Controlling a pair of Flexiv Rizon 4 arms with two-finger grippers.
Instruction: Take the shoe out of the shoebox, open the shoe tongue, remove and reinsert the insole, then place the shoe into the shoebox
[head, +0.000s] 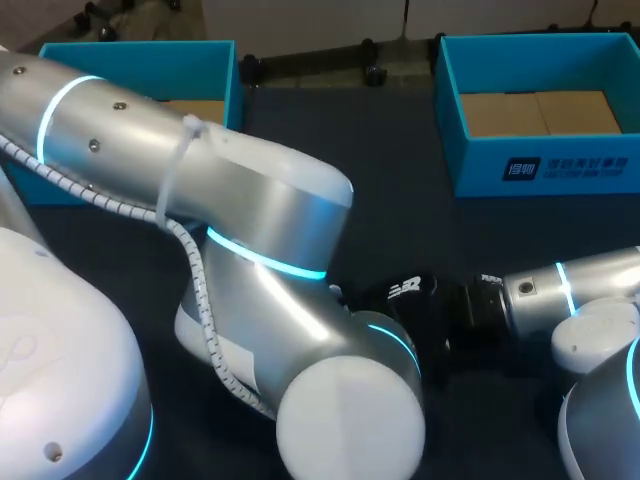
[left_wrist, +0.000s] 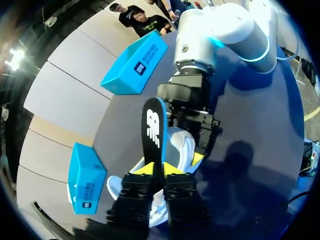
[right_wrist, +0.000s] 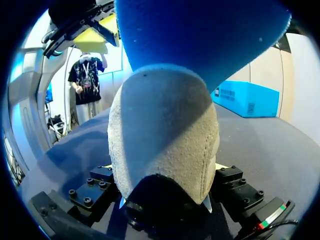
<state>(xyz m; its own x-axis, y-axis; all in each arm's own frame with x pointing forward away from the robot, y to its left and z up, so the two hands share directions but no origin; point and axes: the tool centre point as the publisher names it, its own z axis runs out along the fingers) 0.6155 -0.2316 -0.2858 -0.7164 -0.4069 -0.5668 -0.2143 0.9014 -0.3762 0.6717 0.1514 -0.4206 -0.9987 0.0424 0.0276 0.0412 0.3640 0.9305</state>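
Left gripper (left_wrist: 159, 169) closed on the upright black insole (left_wrist: 153, 132), which bears a white logo. Just under it, right gripper (right_wrist: 165, 186) clamps the grey-heeled shoe (right_wrist: 165, 140) from both sides. Dark table (left_wrist: 250, 165). Blue shoebox (left_wrist: 135, 64), dark print on its side, stands well ahead.

White-and-grey sneaker with pale suede heel (right_wrist: 165, 135): held over the dark table, heel clamped in right gripper (right_wrist: 163, 169). Thin black insole with blue underside (left_wrist: 154, 132): upright on edge just beside the sneaker, pinched in left gripper (left_wrist: 159, 169). Open cyan cardboard shoebox (head: 545, 170) far right, second cyan shoebox (head: 140, 52) far left, both well apart from the sneaker.
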